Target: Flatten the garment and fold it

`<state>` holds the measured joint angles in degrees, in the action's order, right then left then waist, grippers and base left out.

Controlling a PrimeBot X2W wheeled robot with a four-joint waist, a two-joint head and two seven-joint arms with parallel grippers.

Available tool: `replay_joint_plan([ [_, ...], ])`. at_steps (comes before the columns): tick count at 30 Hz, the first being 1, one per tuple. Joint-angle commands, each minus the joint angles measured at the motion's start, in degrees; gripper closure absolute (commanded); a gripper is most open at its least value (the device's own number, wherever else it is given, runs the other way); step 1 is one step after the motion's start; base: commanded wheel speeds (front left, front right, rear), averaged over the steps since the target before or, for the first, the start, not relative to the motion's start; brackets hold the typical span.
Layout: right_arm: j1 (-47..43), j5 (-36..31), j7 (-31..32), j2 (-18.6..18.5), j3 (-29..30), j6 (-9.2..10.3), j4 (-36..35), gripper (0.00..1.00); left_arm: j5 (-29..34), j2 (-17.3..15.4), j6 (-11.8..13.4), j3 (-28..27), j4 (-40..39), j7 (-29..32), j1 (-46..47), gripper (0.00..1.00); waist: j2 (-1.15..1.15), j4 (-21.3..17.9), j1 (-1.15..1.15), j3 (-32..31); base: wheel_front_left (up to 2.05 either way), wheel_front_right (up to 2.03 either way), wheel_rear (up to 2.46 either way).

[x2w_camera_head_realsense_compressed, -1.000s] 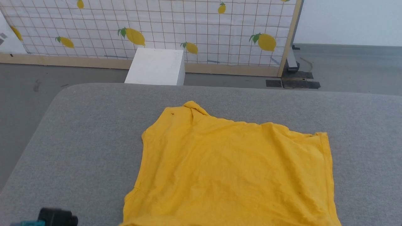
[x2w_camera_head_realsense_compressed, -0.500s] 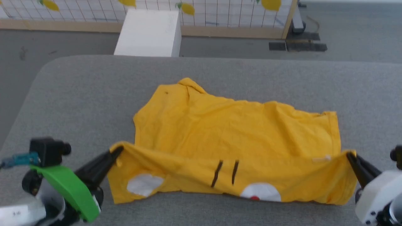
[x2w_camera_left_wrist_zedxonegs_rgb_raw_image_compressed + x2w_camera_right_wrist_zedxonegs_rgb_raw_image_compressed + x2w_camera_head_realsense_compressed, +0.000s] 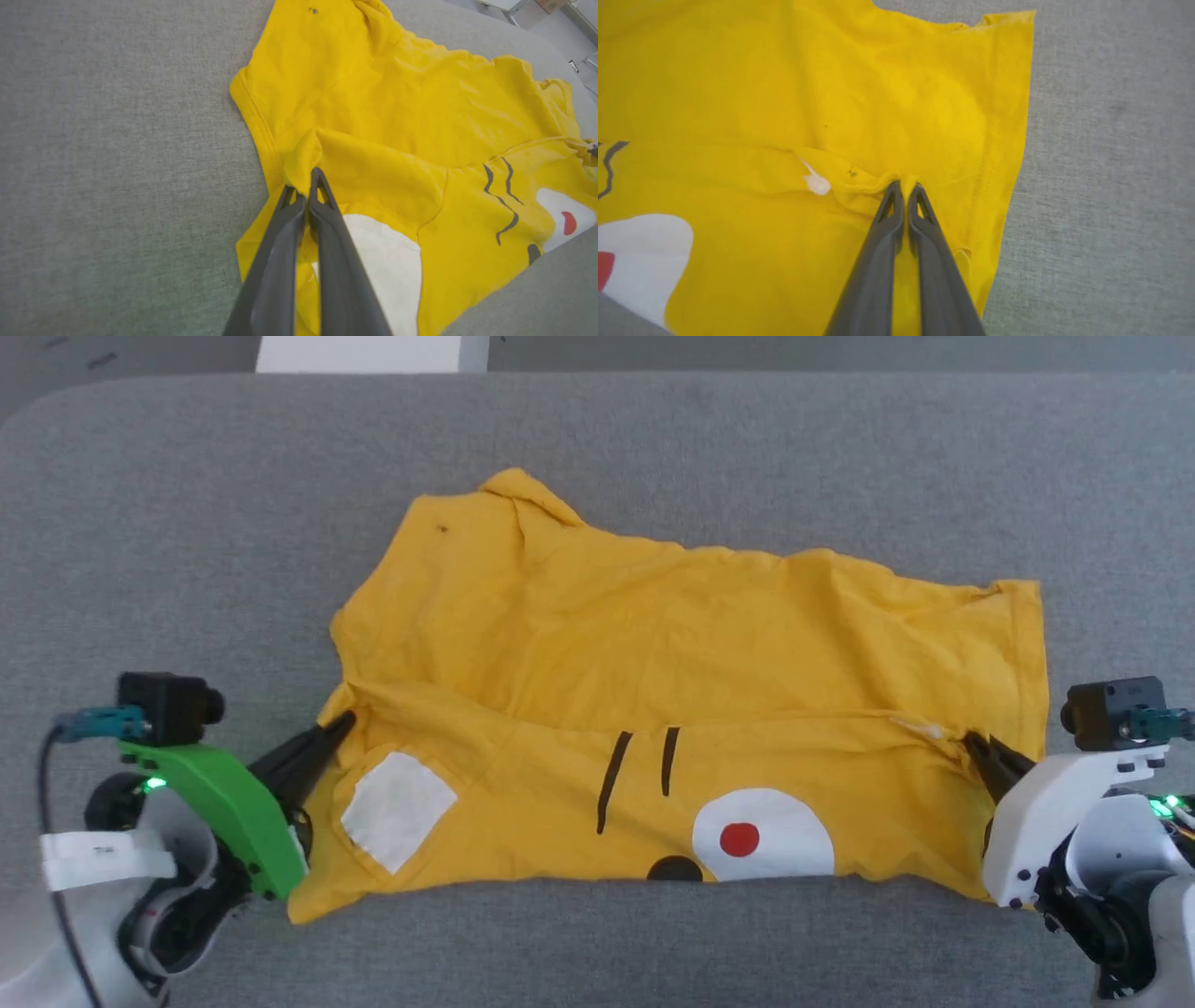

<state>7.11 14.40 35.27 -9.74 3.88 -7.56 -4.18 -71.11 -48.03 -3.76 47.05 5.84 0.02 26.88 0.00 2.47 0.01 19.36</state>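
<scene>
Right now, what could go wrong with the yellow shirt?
1. The left gripper and the right gripper each pinch only a small bit of the shirt at their tips, so an edge might slip out if they pull.
2. The shirt's far half looks wrinkled, so folding the near part over it could trap creases.

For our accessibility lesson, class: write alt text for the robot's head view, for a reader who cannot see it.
A yellow T-shirt lies on a grey padded surface, its near part turned over to show a cartoon print of a white patch, two black lines and a red dot. The left gripper and right gripper each pinch one end of the fold.
</scene>
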Motion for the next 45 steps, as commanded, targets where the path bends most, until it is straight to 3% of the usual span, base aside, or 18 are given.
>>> replay_joint_plan([
  [1, 1.1, -0.3, 0.2, 0.2, 0.0, 0.08, 1.2, 1.0, 0.8, 1.4, -0.5, 0.7, 1.8, 0.7, 1.3, 1.0, 0.0, -0.4, -0.01, 1.8, 0.0, 0.0, 0.0],
  [7, 1.4, -0.2, 0.9, 0.4, 0.7, 0.08, 4.0, 1.0, 1.2, 4.8, -1.8, 3.2, 8.2, 2.7, 2.7, 1.0, 0.0, 0.1, -0.01, 2.0, 0.0, 0.0, 0.0],
  [9, 1.2, -0.3, 1.5, 0.6, 1.0, 0.08, 4.7, 0.76, 1.0, 5.5, -2.1, 3.4, 9.6, 2.9, 3.0, 1.0, 0.0, 0.1, -0.01, 1.9, 0.0, 0.0, 0.0],
  [10, 1.1, -0.2, 1.9, 0.7, 1.1, 0.08, 4.9, 0.59, 0.7, 5.7, -2.2, 3.3, 10.1, 2.9, 3.1, 1.0, 0.0, 0.1, -0.01, 1.8, 0.0, 0.0, 0.0],
  [11, 1.1, 0.0, 2.2, 1.0, 1.2, 0.08, 4.8, 0.31, 0.2, 6.0, -2.3, 3.0, 10.6, 2.6, 3.1, 0.94, 0.0, 0.1, -0.01, 1.6, 0.0, 0.0, 0.0],
  [12, 1.1, 0.2, 2.1, 1.2, 1.5, 0.08, 4.7, 0.0, -0.2, 6.2, -2.4, 2.7, 10.8, 2.3, 3.1, 0.72, 0.0, 0.1, -0.01, 1.4, 0.0, 0.0, 0.0],
  [13, 1.1, 0.4, 2.0, 1.4, 1.7, 0.08, 4.3, 0.0, -0.5, 6.2, -2.5, 2.4, 10.9, 1.8, 3.1, 0.54, 0.0, 0.1, -0.01, 1.0, 0.0, 0.0, 0.0],
  [14, 0.9, 0.7, 2.0, 1.5, 1.9, 0.08, 3.9, 0.0, -0.8, 6.2, -2.7, 2.2, 10.7, 1.4, 3.0, 0.22, 0.0, 0.1, -0.01, 0.7, 0.0, 0.0, 0.0],
  [15, 0.6, 1.3, 1.8, 1.6, 2.0, 0.08, 3.2, 0.0, -1.2, 6.0, -2.8, 1.8, 10.2, 0.8, 2.7, 0.0, 0.0, 0.1, -0.01, 0.2, 0.0, 0.0, 0.0],
  [19, -1.8, 2.9, 0.8, 1.2, 2.7, 0.08, -1.1, 0.0, -2.0, 4.4, -2.7, 0.3, 6.9, -2.2, 0.7, 0.0, 0.0, 0.4, -0.01, -2.0, 0.0, 0.0, 0.0],
  [23, -5.3, 3.8, -1.9, 1.1, 3.6, 0.08, -7.6, 0.0, -1.8, 2.3, -0.3, -2.2, 1.8, -8.0, -3.0, 0.0, 0.0, 0.7, -0.01, -4.3, 0.0, 0.0, 0.0],
  [26, -7.9, 3.0, -6.3, 1.9, 4.3, 0.08, -11.9, 0.0, 0.0, 1.4, 4.5, -5.5, -2.3, -13.4, -6.3, 0.0, 0.0, 1.0, -0.01, -5.8, 0.0, 0.0, 0.0],
  [29, -10.2, 1.3, -10.4, 2.8, 3.9, 0.08, -13.9, 0.0, 4.1, 2.2, 10.2, -10.3, -5.9, -14.9, -9.8, 0.0, 0.0, 1.2, -0.01, -6.8, 0.0, 0.0, 0.0],
  [32, -12.4, -1.6, -15.7, 4.0, 3.6, 0.08, -14.4, 0.0, 11.6, 7.0, 15.0, -20.4, -10.7, -15.0, -14.8, 0.0, 0.0, 1.6, -0.01, -7.9, 0.0, 0.0, 0.0],
  [34, -13.4, -3.7, -19.7, 5.0, 3.7, 0.08, -14.4, 0.0, 18.1, 9.8, 16.3, -25.0, -13.7, -15.0, -18.8, 0.0, 0.0, 1.8, -0.01, -8.5, 0.0, 0.0, 0.0],
  [37, -14.8, -6.5, -25.6, 6.1, 3.7, 0.08, -13.6, 0.0, 25.6, 14.4, 16.1, -30.3, -16.9, -15.0, -24.4, 0.0, 0.0, 2.0, -0.01, -9.3, 0.0, 0.0, 0.0],
  [41, -16.9, -10.2, -32.7, 6.8, 3.4, 0.08, -11.9, 0.0, 33.3, 19.6, 13.2, -34.7, -18.1, -15.0, -30.8, 0.0, 0.0, 2.1, -0.01, -10.4, 0.0, 0.0, 0.0],
  [45, -19.0, -9.5, -37.7, 6.8, 4.2, 0.08, -9.4, 0.0, 38.1, 23.9, 9.7, -37.9, -17.8, -15.0, -35.1, 0.0, 0.0, 2.1, -0.01, -11.2, 0.0, 0.0, 0.0],
])
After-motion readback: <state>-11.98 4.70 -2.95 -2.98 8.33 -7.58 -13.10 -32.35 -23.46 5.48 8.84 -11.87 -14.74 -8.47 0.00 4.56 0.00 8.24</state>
